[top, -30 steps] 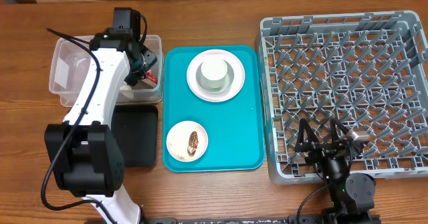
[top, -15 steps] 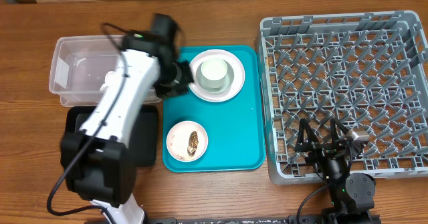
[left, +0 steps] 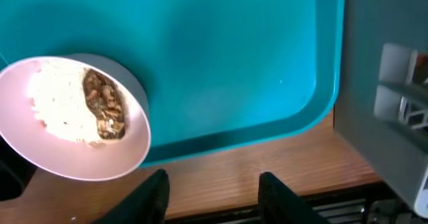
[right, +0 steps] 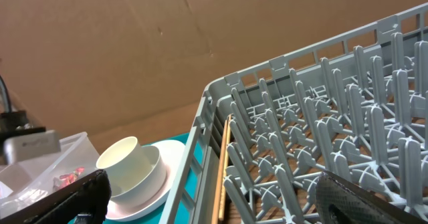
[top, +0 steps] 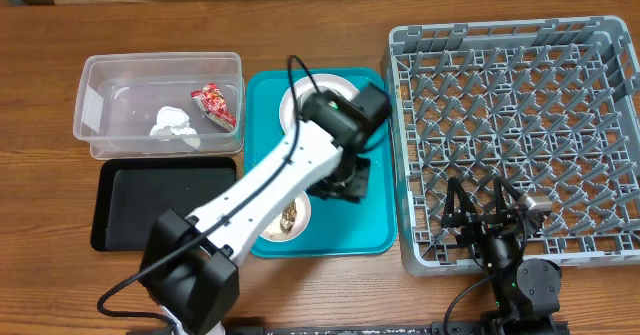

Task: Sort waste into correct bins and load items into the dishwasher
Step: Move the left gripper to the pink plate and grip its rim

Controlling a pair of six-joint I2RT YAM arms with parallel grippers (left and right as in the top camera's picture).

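Note:
In the clear tub (top: 100, 110) lie a red snack wrapper (top: 213, 104) and a crumpled white napkin (top: 172, 123). My left gripper (top: 345, 187) hovers over the teal tray (top: 375, 205), open with nothing between its fingers (left: 151, 198). Left of it sits a small pink bowl (left: 47, 154) with white rice (left: 57, 103) and a brown scrap (left: 104, 104). A white cup (right: 126, 160) stands in a bowl on the plate (right: 167, 177); my left arm covers part of that plate (top: 300, 95) from overhead. My right gripper (top: 488, 210) rests open at the front left corner of the grey dish rack (top: 520, 125).
A flat black tray (top: 160, 203) lies in front of the clear tub. The rack's grey wall (left: 381, 70) stands close on the right of my left gripper. Wooden table (left: 267, 164) runs along the teal tray's front edge.
My left arm swung from the clear tub rightward across the teal tray. The red wrapper now lies loose in the tub. The right arm has not moved.

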